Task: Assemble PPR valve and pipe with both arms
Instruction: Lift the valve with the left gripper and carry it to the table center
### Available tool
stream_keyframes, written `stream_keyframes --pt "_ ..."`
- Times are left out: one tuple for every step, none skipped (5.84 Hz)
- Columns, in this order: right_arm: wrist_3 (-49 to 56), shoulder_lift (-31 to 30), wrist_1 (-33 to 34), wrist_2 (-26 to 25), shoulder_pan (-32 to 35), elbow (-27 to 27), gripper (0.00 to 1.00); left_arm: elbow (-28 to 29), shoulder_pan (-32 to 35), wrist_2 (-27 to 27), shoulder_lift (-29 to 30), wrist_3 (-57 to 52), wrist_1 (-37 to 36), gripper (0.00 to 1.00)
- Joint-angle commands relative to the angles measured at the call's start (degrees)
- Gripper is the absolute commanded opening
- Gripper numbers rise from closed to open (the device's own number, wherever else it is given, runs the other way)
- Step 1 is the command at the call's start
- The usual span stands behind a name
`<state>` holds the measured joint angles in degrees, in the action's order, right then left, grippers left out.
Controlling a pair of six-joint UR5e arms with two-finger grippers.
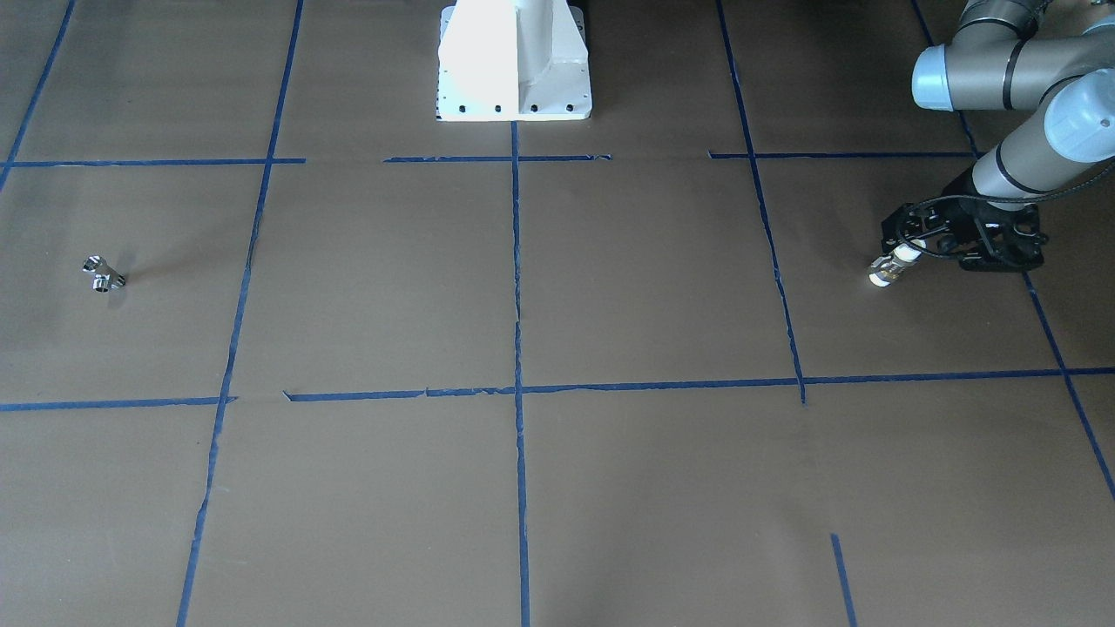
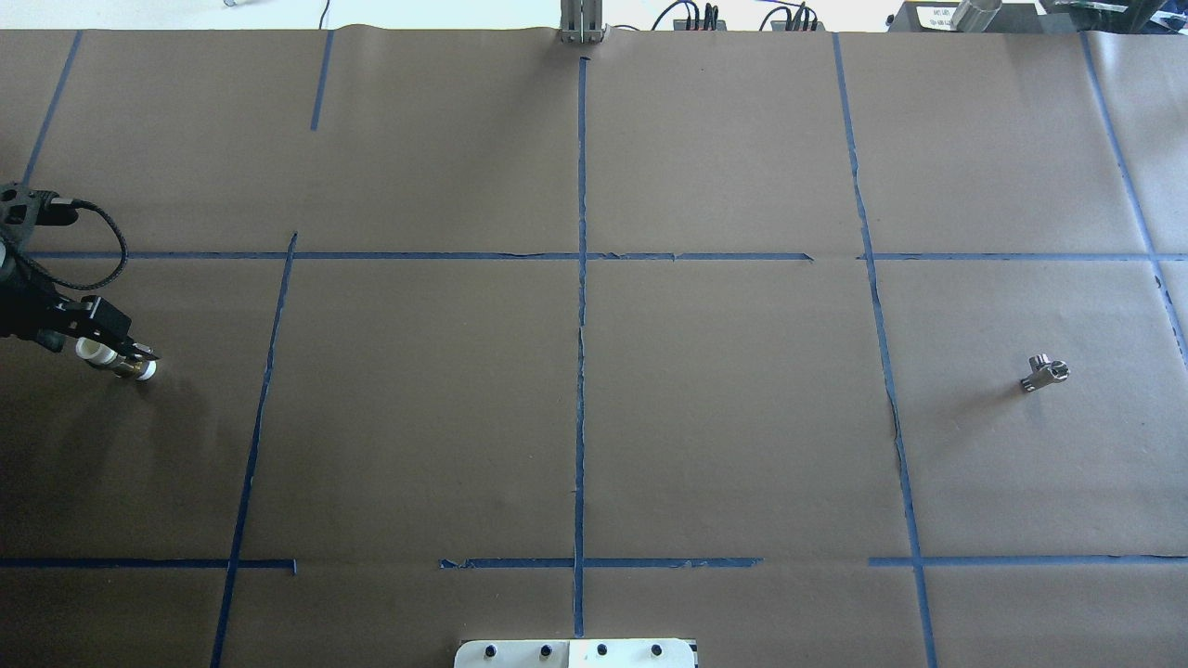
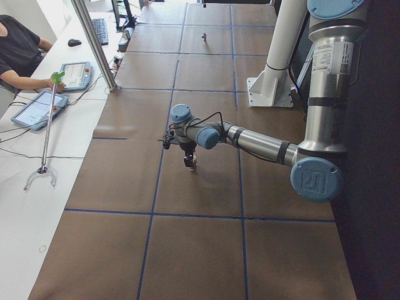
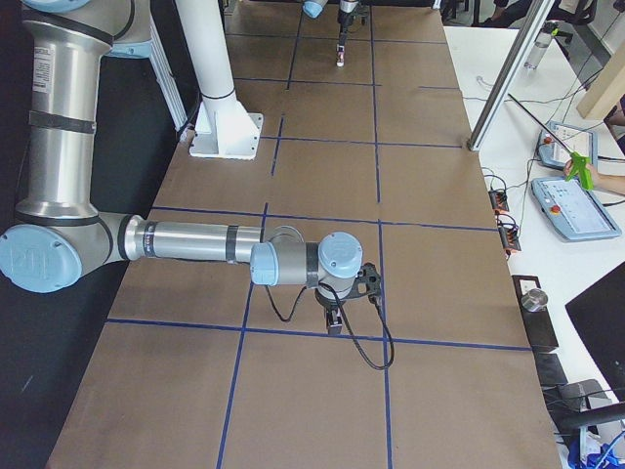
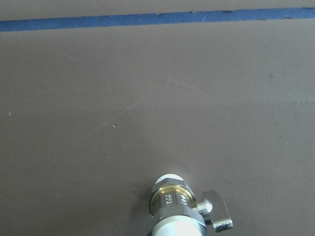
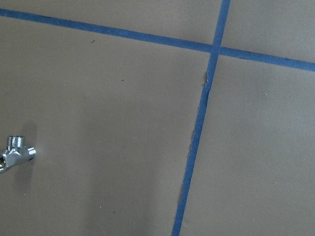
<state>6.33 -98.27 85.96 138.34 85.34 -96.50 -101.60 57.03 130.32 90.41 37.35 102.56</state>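
We see left gripper (image 2: 119,358) starting to close on the valve (image 5: 172,199), pipe (image 2: 1044,373) lying on table (image 2: 705,436) well apart from it, right gripper (image 4: 333,322) grip we cannot tell

Wrist views crop the PPR valve (image 5: 175,207) at the bottom edge and the pipe (image 6: 15,153) at the left, while the right gripper (image 4: 333,327) shows too small to read.

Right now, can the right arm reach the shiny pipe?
Probably yes. The pipe lies alone on the table, nothing around it. The right arm hangs over that end of it, and its wrist camera shows the pipe. The left gripper, starting to close on the PPR valve, is far off.
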Motion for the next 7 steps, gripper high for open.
stream_keyframes --pt "0.0 0.0 0.0 0.1 0.0 0.0 1.0 -0.1 -0.1 0.1 0.0 0.2 0.0 0.33" --pt "0.0 0.0 0.0 0.1 0.0 0.0 1.0 -0.6 0.0 0.2 0.0 0.4 -0.1 0.09" --pt "-0.1 0.1 0.0 0.1 0.0 -0.1 1.0 -1.3 0.0 0.3 0.1 0.4 -0.1 0.0" --pt "-0.1 0.2 0.0 0.1 0.0 -0.1 1.0 -2.4 0.0 0.5 0.6 0.7 -0.2 0.0" --pt "-0.1 0.3 0.0 0.1 0.0 -0.1 1.0 -4.6 0.0 2.7 2.2 2.7 -0.7 0.0" --pt "-0.1 0.3 0.0 0.1 0.0 -0.1 1.0 -5.4 -0.3 2.7 7.1 8.9 -0.9 0.0" --pt "-0.1 0.3 0.0 0.1 0.0 -0.1 1.0 -5.4 -4.8 2.4 11.7 12.5 -1.0 0.0"
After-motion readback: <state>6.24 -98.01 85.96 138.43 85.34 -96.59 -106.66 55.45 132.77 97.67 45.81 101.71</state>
